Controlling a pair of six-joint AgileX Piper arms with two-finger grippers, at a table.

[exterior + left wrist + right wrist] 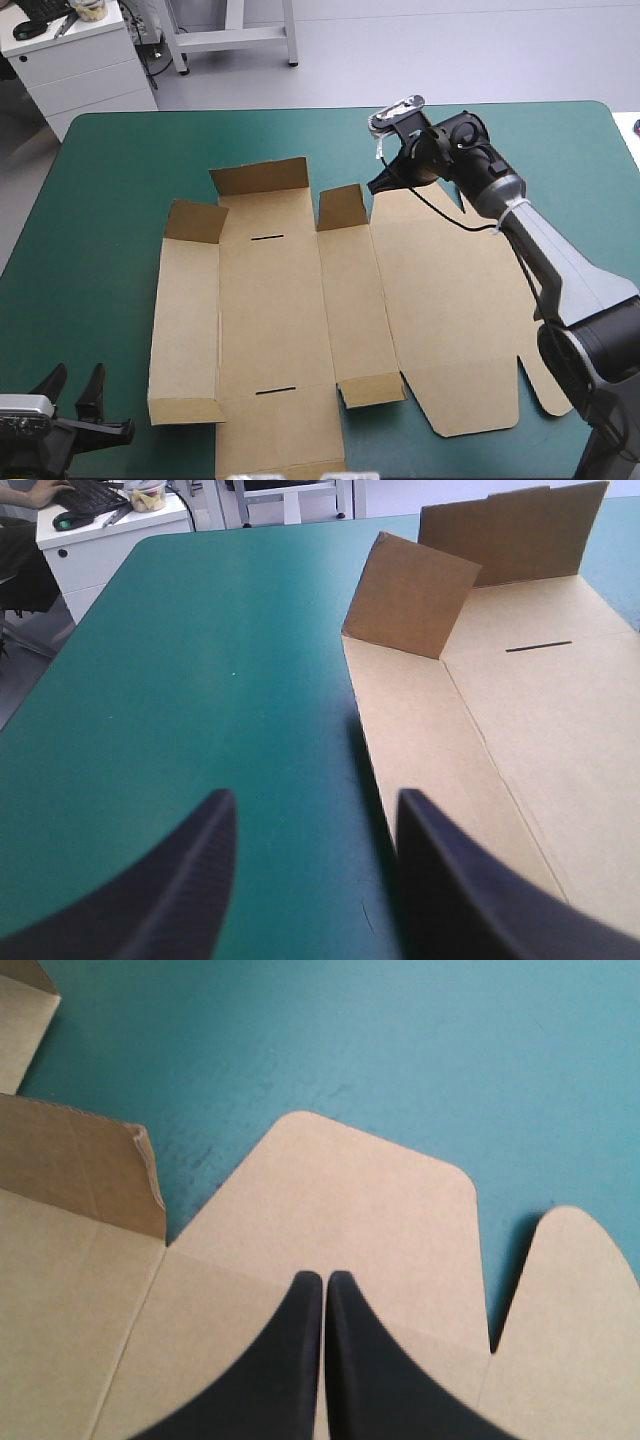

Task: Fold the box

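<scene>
Mostly flat box (275, 330), right gripper (324, 1280) pinched together over its flap

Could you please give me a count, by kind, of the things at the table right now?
Brown box, a cut sheet with some flaps raised: 1
Black-fingered grippers: 2 (left gripper open, right gripper shut at the box's far edge)
Total: 3
</scene>
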